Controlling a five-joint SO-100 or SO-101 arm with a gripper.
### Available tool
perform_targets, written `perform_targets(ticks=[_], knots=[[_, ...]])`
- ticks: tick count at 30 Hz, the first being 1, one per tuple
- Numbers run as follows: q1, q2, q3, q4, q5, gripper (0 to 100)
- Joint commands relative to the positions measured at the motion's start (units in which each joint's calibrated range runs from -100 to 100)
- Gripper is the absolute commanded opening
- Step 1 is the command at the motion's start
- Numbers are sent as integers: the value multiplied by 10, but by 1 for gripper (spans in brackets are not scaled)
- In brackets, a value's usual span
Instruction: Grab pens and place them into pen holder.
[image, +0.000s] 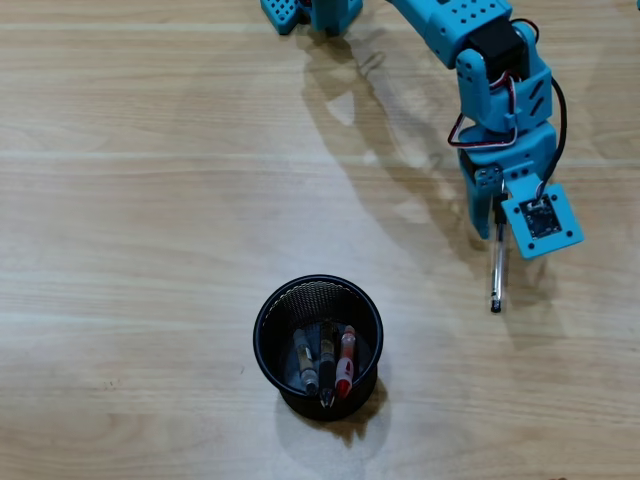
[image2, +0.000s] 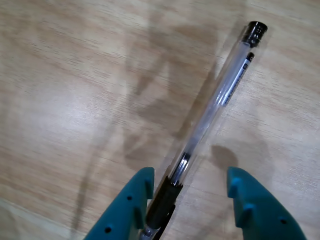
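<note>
The claw (image2: 187, 192) stands with its two teal fingers spread apart in the wrist view, and the clear stick pen (image2: 212, 107) runs up between them. The pen's dark grip end lies against the inner face of the left-hand finger (image2: 132, 200), while a plain gap of bare wood separates it from the right-hand finger (image2: 255, 205); the fingers do not clamp it. From the claw the pen's long axis slants away up and to the right in this view, ending in its black end cap at the far tip. In the overhead view the claw (image: 496, 215) points down the picture and the pen (image: 496, 270) reaches straight out beyond it, its dark tip farthest from the arm.

The wooden table (image: 150, 200) lies open on every side of the claw, with pale planks and a faint grain; only the arm's shadow falls to the claw's left in the overhead view. The pen holder (image: 318, 345) sits well apart from the claw, down and to the left in that view, with free table between them.

The pen is a slim, smooth transparent tube showing its thin ink core. The holder is a round black wire-mesh cup with a solid rim. Inside it lean three pens side by side: a grey-clear pen (image: 305, 362), a black pen (image: 327, 365) and a red pen (image: 345, 362).
</note>
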Motion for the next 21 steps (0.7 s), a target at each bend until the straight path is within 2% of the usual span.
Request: perform_targets(ticks=[1,21], knots=[[8,-6,-3,-5,-3,19],[3,4,103,-14,-31,19]])
